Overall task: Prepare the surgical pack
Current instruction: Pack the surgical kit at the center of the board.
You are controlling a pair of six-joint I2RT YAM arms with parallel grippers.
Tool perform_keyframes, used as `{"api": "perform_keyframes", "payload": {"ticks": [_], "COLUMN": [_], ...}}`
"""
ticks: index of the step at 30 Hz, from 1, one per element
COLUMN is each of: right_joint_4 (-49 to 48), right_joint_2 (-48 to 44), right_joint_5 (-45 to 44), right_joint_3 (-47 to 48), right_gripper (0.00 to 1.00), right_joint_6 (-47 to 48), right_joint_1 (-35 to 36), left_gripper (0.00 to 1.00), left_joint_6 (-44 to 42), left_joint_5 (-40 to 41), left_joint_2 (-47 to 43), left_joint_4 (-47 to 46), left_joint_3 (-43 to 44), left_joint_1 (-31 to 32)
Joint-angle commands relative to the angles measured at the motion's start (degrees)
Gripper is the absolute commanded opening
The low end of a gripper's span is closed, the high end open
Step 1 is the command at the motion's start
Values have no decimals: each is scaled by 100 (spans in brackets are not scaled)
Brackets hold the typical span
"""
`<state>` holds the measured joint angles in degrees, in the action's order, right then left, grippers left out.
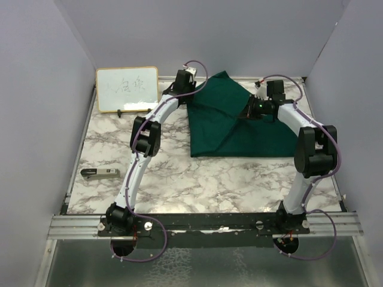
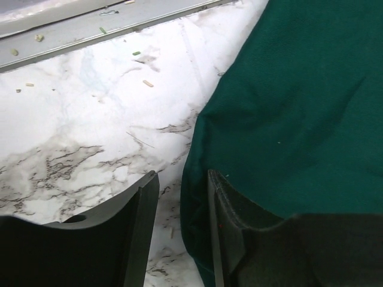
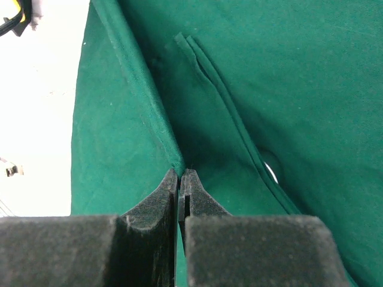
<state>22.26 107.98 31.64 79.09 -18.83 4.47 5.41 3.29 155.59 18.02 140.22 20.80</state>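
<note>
In the upper centre of the top view, the dark green drape [image 1: 230,122] is seen partly folded on the marble table [image 1: 179,173]. It is judged soft, light and limp, so it is best taken by a hem or corner rather than mid-panel. A raised fold is pinched in the closed right gripper [image 3: 179,177], while the left gripper [image 2: 181,179] is parted astride the drape's edge, with nothing clamped yet.

place: robot lab cell | cues: plain grey walls [image 1: 36,89], marble-print table [image 1: 179,179], aluminium mounting rail [image 1: 78,226]
</note>
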Motion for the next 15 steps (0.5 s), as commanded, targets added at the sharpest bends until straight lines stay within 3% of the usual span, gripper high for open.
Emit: {"api": "perform_keyframes", "payload": {"ticks": [1,15], "right_joint_4": [8,54], "right_joint_2": [-58,131], "right_joint_5": [-367,-231], "right_joint_3": [-2,98], "right_gripper": [1,1], "right_joint_6": [97,172], "right_joint_1": [-182,-245], "left_gripper": [39,38], "left_joint_6": [-160,-279], "left_joint_5": [464,584], "left_joint_2": [6,-47], "left_joint_4": [-104,-73], "left_joint_3": [31,192], "left_joint_1": [-178,-307]}}
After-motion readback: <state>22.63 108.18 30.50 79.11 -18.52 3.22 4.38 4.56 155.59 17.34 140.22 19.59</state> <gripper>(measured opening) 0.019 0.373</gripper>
